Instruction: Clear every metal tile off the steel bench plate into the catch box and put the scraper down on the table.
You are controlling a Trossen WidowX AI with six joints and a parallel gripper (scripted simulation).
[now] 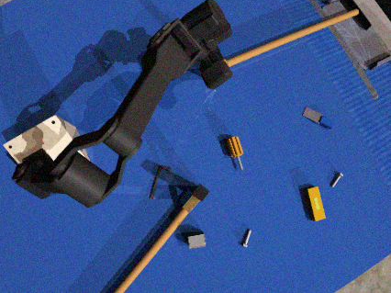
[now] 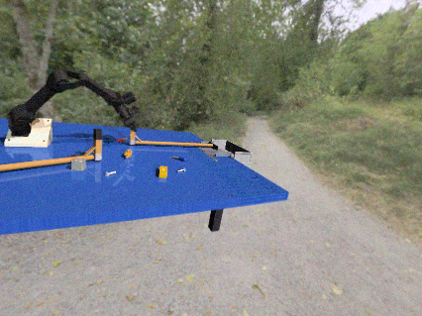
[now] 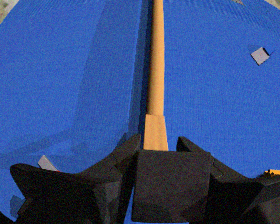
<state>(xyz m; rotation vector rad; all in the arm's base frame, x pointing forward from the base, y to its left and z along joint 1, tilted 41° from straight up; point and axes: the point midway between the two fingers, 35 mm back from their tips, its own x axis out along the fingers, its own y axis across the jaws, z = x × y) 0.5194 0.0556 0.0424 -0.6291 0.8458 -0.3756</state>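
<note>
My gripper [image 2: 133, 128] [image 3: 159, 141] is shut on the upright grip of the long scraper; the arm hides its fingers in the top view. The scraper's wooden rod [image 1: 294, 39] [image 2: 173, 144] [image 3: 156, 65] runs out toward the far right, its tip over the steel plate beside a dark strip, perhaps the blade. The steel plate [image 1: 363, 43] lies at the upper right. The catch box [image 1: 374, 13] [image 2: 243, 157], with pale walls and a black inside, stands at its far end. I cannot make out separate tiles on the plate; the tool and box partly hide it.
A second wooden-handled tool [image 1: 156, 245] [image 2: 45, 163] lies at the near left. A silver cube [image 1: 196, 241] [image 2: 78, 164], two bolts, a yellow block [image 1: 316, 204] [image 2: 162, 171], an orange-handled tool [image 1: 235, 146], a grey-blue piece [image 1: 313, 115] and a black hex key [image 1: 156, 182] lie about.
</note>
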